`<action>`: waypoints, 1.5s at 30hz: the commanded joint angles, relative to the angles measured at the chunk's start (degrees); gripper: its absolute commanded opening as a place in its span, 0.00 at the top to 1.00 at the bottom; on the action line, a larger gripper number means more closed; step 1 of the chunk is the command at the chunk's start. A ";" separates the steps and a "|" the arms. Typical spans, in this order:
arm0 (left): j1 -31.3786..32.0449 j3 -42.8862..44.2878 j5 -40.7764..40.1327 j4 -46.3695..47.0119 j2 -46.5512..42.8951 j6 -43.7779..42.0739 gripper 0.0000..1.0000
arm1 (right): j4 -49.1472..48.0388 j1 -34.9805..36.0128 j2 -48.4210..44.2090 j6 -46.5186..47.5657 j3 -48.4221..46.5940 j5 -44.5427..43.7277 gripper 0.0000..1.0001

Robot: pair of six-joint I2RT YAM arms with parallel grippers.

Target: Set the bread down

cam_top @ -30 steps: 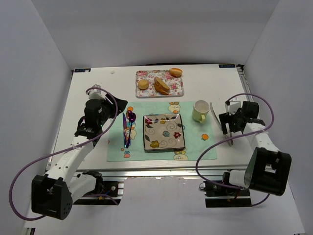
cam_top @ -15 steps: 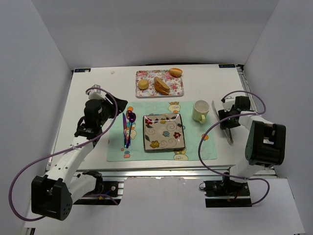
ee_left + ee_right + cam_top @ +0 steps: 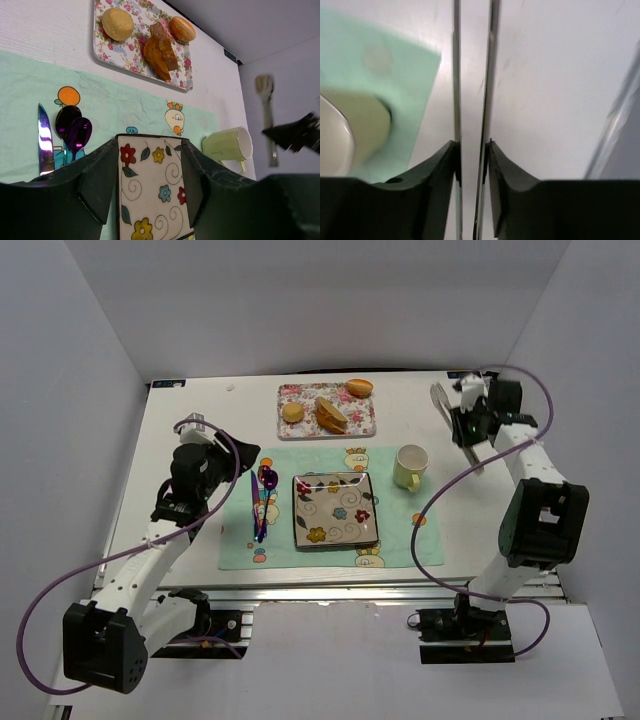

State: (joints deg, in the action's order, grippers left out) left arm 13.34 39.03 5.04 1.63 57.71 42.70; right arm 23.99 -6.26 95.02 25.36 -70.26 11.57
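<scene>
**Bread untouched; pickup and placing both left**

The small oval bun with a glossy orange-brown top (image 3: 359,388) sits at the far right corner of the flowered rectangular tray (image 3: 300,430), beside the wedge of sliced brown bread (image 3: 331,415). Its long axis runs roughly left–right across the table; neither end looks distinct. The square flower-patterned plate (image 3: 335,510) is bare and is the likely destination. The right gripper (image 3: 470,150) is clenched on slim metal tongs (image 3: 440,400), right of the tray and apart from the bun. The left gripper (image 3: 149,165) is spread and holds nothing.

I see my left gripper (image 3: 148,167) with jaws apart, framing the flowered plate (image 3: 155,210). Past it, the bread (image 3: 182,29) sits at the floral tray's (image 3: 107,56) right end beside brown slices (image 3: 159,50). A green mug (image 3: 227,145) is right of the plate, with a blurred utensil (image 3: 267,117) beyond.
</scene>
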 commanded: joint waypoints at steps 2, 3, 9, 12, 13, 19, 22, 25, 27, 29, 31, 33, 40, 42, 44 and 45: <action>-0.07 0.87 -0.03 -0.22 0.38 -0.68 0.38 | 1.14 5.11 4.98 3.11 -18.02 3.72 0.59; -0.07 1.05 -0.03 -0.40 0.47 -0.69 0.38 | 1.93 5.99 7.78 3.37 -20.51 3.46 0.56; -0.07 1.32 -0.99 -1.28 0.38 -0.69 0.38 | 3.96 13.81 19.03 7.06 -36.86 0.91 0.52; -0.07 1.67 -1.69 -1.28 0.47 -0.69 0.38 | 4.49 15.83 23.17 8.21 -42.31 0.03 0.51; -0.07 1.84 -1.87 -1.28 0.47 -0.77 0.38 | 4.31 16.89 23.89 9.17 -43.02 -0.32 0.51; -0.07 2.46 -2.40 -1.28 1.79 -0.51 0.38 | -1.39 20.84 26.97 15.14 -42.86 -5.85 0.51; -0.07 2.63 -2.49 -1.28 2.40 -0.42 0.38 | -4.21 22.34 28.28 18.22 -42.77 -8.22 0.51; -0.07 2.90 -2.49 -1.28 3.02 -0.60 0.37 | -6.41 23.22 29.08 20.51 -42.59 -9.29 0.50; -0.07 3.07 -2.58 -1.28 3.28 -0.68 0.38 | -7.37 23.49 29.78 21.74 -42.68 -10.08 0.50; -0.07 3.07 -2.58 -1.28 3.63 -0.69 0.38 | -7.55 23.84 30.39 22.44 -42.94 -10.25 0.50; -0.07 3.25 -2.58 -1.28 4.07 -0.69 0.38 | -7.73 24.02 31.27 23.06 -43.38 -10.69 0.50; -0.07 3.34 -2.58 -1.19 4.34 -0.69 0.38 | -7.99 24.19 31.98 23.67 -43.56 -11.13 0.49; -0.07 3.78 -2.31 -0.58 5.83 -0.86 0.38 | -8.61 24.10 33.30 24.91 -43.82 -12.70 0.48; -0.07 3.87 -2.23 -0.31 6.27 -0.77 0.38 | -9.13 24.19 33.65 25.35 -43.82 -13.33 0.48; -0.07 4.13 -2.14 -0.14 6.62 -0.86 0.38 | -9.57 24.19 33.82 25.52 -43.82 -13.85 0.48; -0.07 4.39 -1.96 -0.13 6.97 -0.95 0.38 | -10.36 24.19 34.00 25.61 -43.82 -14.21 0.48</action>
State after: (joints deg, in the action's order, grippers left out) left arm 13.34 40.58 3.36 0.45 64.77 42.46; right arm 17.76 17.80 128.97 49.84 -111.31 -0.97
